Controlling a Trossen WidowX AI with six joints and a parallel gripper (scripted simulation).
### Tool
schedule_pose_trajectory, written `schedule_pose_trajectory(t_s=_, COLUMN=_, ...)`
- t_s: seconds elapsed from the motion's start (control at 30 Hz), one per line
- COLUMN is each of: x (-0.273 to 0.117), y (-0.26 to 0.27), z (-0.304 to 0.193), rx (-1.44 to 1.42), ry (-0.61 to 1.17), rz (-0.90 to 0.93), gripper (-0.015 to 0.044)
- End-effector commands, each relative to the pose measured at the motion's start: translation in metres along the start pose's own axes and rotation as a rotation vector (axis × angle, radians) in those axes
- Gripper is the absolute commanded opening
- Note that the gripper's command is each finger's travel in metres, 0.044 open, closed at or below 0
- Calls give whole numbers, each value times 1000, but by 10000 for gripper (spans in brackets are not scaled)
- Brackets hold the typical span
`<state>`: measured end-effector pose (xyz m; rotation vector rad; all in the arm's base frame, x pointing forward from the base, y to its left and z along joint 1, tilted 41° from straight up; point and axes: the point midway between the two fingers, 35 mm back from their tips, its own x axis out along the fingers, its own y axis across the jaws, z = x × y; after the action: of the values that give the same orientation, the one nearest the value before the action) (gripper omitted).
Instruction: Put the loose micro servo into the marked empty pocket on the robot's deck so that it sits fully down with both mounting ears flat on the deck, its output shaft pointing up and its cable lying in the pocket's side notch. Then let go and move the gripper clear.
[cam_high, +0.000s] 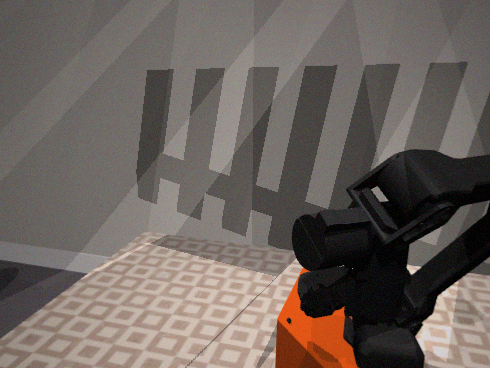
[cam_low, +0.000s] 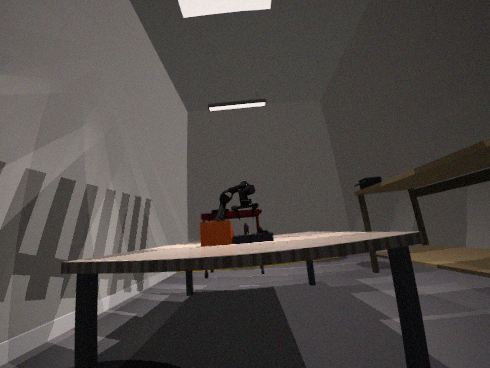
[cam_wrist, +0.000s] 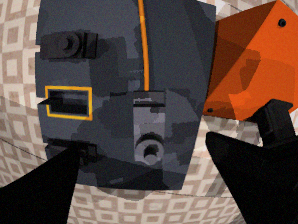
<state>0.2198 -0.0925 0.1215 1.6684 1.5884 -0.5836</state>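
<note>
My gripper (cam_high: 375, 340) (cam_low: 246, 206) (cam_wrist: 143, 145) stands wide open, nothing clasped. Between my fingertips in the wrist view, the grey servo (cam_wrist: 149, 122) lies on the dark deck (cam_wrist: 117, 65), outside the yellow-edged pocket (cam_wrist: 68, 103). Open deck separates them; dark servos flank the pocket; an orange block (cam_high: 315, 335) (cam_low: 216, 233) (cam_wrist: 245, 65) crowds the deck's far edge.

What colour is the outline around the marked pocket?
Yellow-orange; the outline shows best in the wrist view.

Black six-joint arm, bent at the elbow, tool (cam_wrist: 143, 145) pointing down, fingers wide apart, holding nothing
</note>
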Motion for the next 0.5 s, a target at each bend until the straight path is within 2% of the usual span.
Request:
schedule_pose_trajectory(t_s=0.0, x=11, y=-7, z=-2, rx=72, ry=11, rz=-54, gripper=440)
schedule_pose_trajectory(t_s=0.17, x=12, y=-7, z=-2, rx=72, ry=11, rz=-54, gripper=440)
schedule_pose_trajectory(t_s=0.47, x=37, y=-7, z=-2, rx=71, ry=12, rz=-53, gripper=440)
